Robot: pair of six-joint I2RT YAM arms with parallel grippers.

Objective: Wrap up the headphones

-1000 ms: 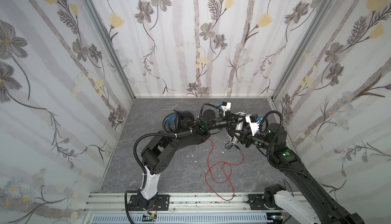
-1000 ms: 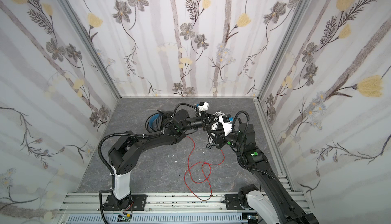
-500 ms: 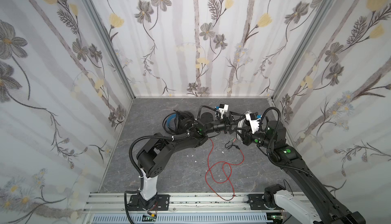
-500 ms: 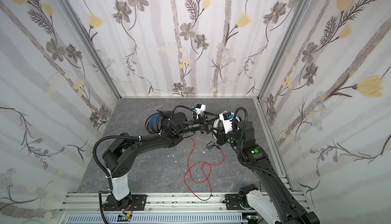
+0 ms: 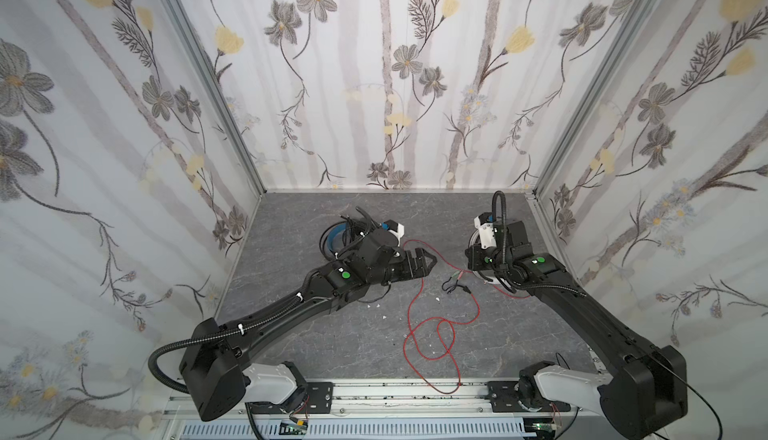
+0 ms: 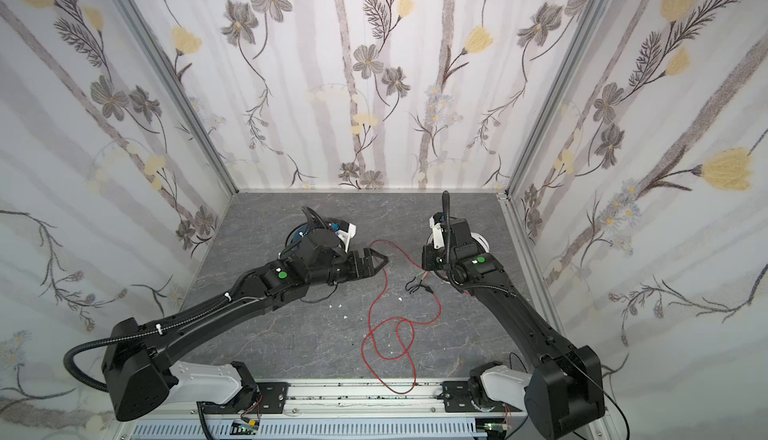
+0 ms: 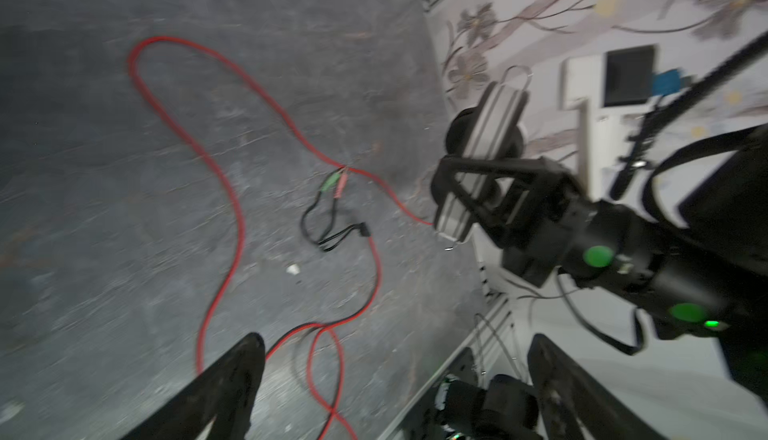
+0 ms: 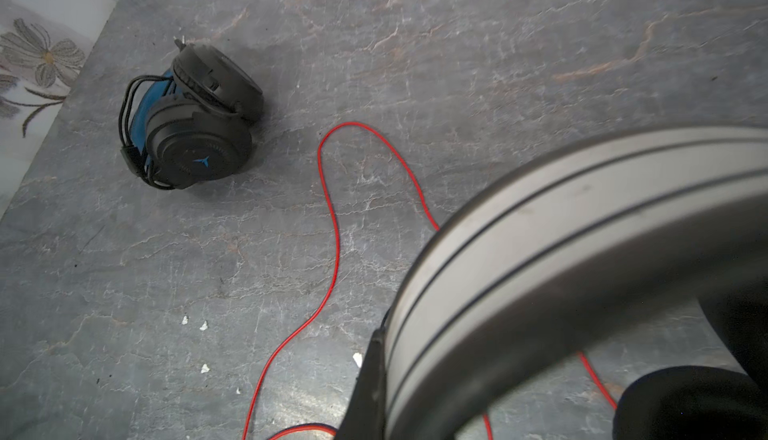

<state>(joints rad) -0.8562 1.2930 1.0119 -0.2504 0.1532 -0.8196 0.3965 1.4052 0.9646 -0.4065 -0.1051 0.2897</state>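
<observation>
Black headset (image 8: 191,118): matte round cups and a blue inner band, with its cord bundled around the band; lies left of the red cable (image 5: 409,313), well apart.
Left gripper (image 5: 431,260): jaws spread wide and empty, hovering beside the cable's far loop.
Red cable: thin and glossy, lying in loose crossing loops on the grey veined tabletop (image 5: 311,334).
Plugs (image 7: 336,180): green and pink jacks on a short black lead, touching the cable.
White headset (image 7: 494,126): ribbed pale band and black pads; at the cable's right end.
Right gripper (image 7: 455,197): clamped on the white headset's band.
Change: a second ago the left jaws were shut next to the right gripper; they have now let go and drawn back left.
</observation>
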